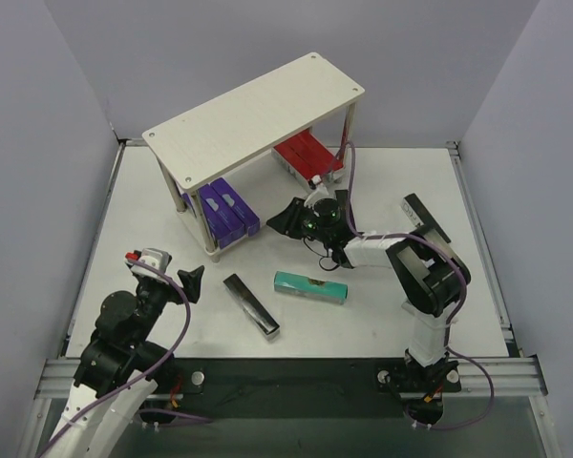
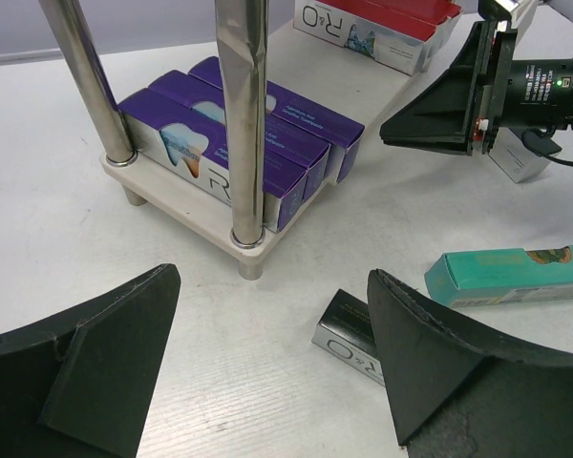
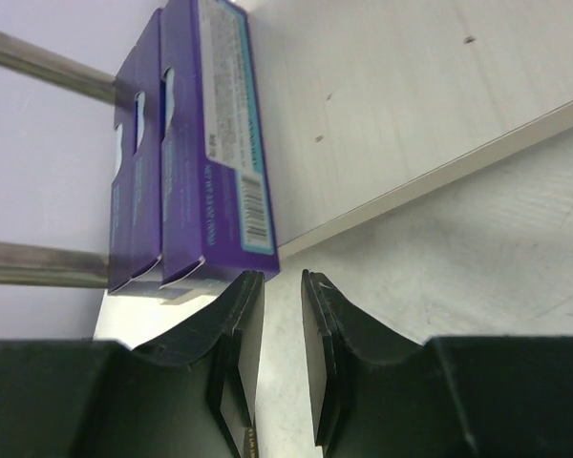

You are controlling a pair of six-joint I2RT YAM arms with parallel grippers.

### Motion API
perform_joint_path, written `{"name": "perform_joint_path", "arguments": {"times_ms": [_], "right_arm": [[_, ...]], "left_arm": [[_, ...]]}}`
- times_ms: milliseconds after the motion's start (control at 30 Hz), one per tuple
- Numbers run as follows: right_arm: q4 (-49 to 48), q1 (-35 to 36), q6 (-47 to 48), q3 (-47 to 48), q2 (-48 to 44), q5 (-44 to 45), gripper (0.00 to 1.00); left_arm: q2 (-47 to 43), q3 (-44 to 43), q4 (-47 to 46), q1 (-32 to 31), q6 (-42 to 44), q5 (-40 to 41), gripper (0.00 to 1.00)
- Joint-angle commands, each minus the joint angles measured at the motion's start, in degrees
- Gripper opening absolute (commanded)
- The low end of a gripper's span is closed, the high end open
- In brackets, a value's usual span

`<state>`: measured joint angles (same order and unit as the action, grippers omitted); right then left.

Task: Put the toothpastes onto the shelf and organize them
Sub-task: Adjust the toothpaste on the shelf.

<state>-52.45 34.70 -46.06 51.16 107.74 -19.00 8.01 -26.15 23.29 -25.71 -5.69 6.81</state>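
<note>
The shelf (image 1: 258, 114) stands at the back. Its lower board (image 2: 186, 215) holds three purple toothpastes (image 1: 224, 210) (image 2: 258, 134) on the left and red ones (image 1: 304, 157) (image 2: 382, 19) on the right. A black carton (image 1: 251, 305) (image 2: 349, 334) and a teal carton (image 1: 310, 286) (image 2: 516, 277) lie on the table. My left gripper (image 1: 183, 282) (image 2: 272, 353) is open and empty, just short of the black carton's end. My right gripper (image 1: 288, 218) (image 3: 282, 281) is slightly open with nothing between its tips. It sits just off the purple cartons (image 3: 205, 143), at the lower board's edge (image 3: 382, 95).
Metal shelf legs (image 2: 244, 114) stand close in front of the left gripper. A grey-white carton end (image 2: 516, 162) shows beneath the right wrist. The right arm's cable (image 1: 349, 176) loops past the shelf's right leg. Grey walls close in the table on three sides.
</note>
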Motion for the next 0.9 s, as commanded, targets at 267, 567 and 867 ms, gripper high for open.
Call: {"name": "perform_joint_path", "arguments": {"times_ms": [267, 567, 867], "right_arm": [[-3.2, 5.5, 1.6, 5.6, 1.1, -0.7, 0.24], [-1.6, 6.7, 1.9, 9.4, 3.7, -0.9, 0.24], [-0.6, 6.7, 3.2, 7.6, 0.0, -0.9, 0.25]], "left_arm": [[0.1, -0.6, -2.6, 0.5, 0.3, -0.7, 0.91], [-0.2, -0.5, -2.5, 0.4, 0.4, -0.7, 0.91], [-0.4, -0.6, -2.6, 0.4, 0.5, -0.8, 0.91]]}}
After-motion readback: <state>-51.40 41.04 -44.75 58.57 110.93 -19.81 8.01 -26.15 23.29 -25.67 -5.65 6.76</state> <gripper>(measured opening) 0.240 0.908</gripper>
